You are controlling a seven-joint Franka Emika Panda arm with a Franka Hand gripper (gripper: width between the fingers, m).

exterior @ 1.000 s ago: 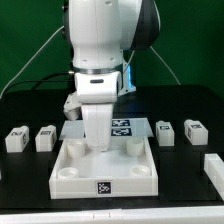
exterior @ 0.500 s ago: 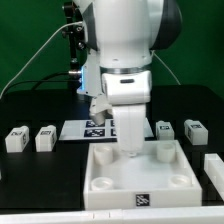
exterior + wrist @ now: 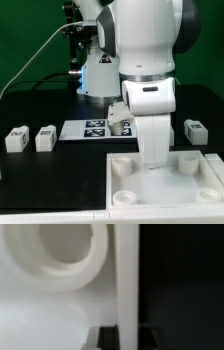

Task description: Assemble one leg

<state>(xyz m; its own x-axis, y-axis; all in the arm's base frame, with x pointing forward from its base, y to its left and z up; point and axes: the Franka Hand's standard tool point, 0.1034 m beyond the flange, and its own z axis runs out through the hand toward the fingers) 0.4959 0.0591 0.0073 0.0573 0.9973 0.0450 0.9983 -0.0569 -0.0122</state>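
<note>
My gripper (image 3: pixel 152 160) is shut on the far wall of the large white square tray-like part (image 3: pixel 165 192), which lies at the exterior view's lower right. In the wrist view the wall's thin white edge (image 3: pixel 126 286) runs between my dark fingers (image 3: pixel 105 339), with a round corner socket (image 3: pixel 55 252) beside it. Two small white legs (image 3: pixel 15 139) (image 3: pixel 45 138) with marker tags stand at the exterior view's left. A third leg (image 3: pixel 196 130) stands at the right, behind the tray. Any other leg is hidden by my arm.
The marker board (image 3: pixel 92 128) lies on the black table behind the tray, partly covered by my arm. Cables and a dark stand (image 3: pixel 78 50) rise at the back. The tray reaches the white rails at the exterior view's right and bottom.
My gripper and the tray it holds have slid toward the exterior view's right and nearer the camera. The marker board is now uncovered on its left side. The legs have not moved.
</note>
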